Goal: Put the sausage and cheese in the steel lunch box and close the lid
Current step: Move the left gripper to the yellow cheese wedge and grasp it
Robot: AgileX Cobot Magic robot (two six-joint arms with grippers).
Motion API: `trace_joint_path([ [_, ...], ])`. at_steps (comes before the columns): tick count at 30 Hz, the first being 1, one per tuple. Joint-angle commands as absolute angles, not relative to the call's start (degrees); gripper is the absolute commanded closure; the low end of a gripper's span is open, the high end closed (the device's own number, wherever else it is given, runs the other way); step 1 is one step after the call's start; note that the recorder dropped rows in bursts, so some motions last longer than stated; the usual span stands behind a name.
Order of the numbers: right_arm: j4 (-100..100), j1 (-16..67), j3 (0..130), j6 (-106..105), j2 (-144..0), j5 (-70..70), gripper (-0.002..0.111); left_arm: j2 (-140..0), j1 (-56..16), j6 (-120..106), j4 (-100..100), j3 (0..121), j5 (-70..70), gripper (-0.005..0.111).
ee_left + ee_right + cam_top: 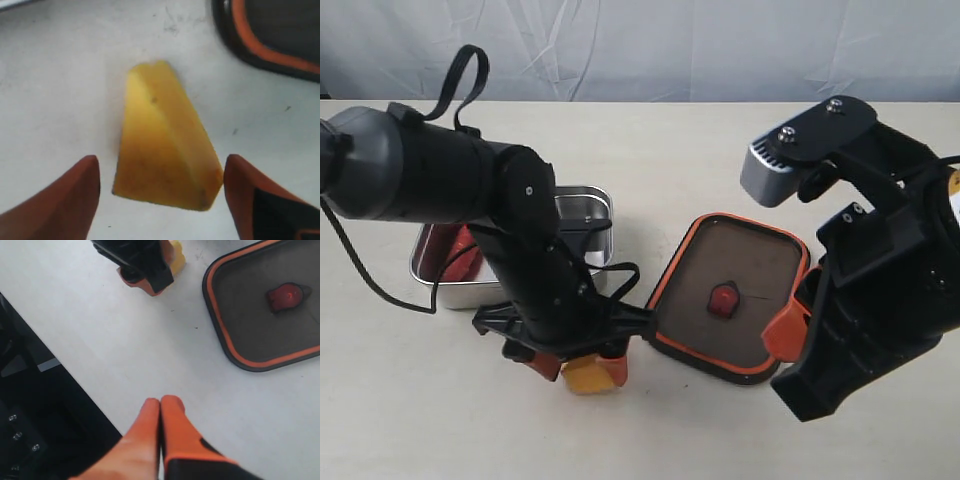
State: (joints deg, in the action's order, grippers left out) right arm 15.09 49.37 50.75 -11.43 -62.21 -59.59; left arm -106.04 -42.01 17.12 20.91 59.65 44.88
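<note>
Cheese (165, 145): yellow-orange wedge lying on the white worktop (720, 150) at the near side, just left of the lid (735, 290). Left jaws: spread, one either side of the wedge. Sausage (460, 258): red, inside the left end of the steel lunch box (595, 215), partly hidden by the left arm (440, 180). That lid lies off the box, to its right, orange seal rim upward. Right jaws: pressed together, empty, beside the lid's right edge.

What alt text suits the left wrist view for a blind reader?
A yellow-orange wedge of cheese lies on the white table between the orange fingers of the open left hand. A corner of a dark, orange-rimmed lid shows nearby.
</note>
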Motion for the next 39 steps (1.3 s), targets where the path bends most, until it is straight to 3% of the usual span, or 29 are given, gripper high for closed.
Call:
trace_joint_path([
  [1, 14.6, 49.3, 50.5, -11.3, -61.8, -59.8, 0.108, -106.8, -42.5, 17.5, 20.4, 59.3, 44.7, 0.04],
  [28, 14.7, 49.3, 50.5, -10.5, -61.8, -59.9, 0.108, -107.3, -42.5, 5.1, 12.1, 59.3, 40.0, 0.045],
  [34, 14.8, 49.3, 50.5, -10.3, -61.8, -59.9, 0.108, -110.7, -42.5, 5.0, 12.1, 59.3, 42.9, 0.061],
  [39, 14.9, 49.3, 50.5, -10.3, -61.8, -59.9, 0.108, -110.3, -42.5, 5.0, 13.0, 59.3, 42.4, 0.093],
])
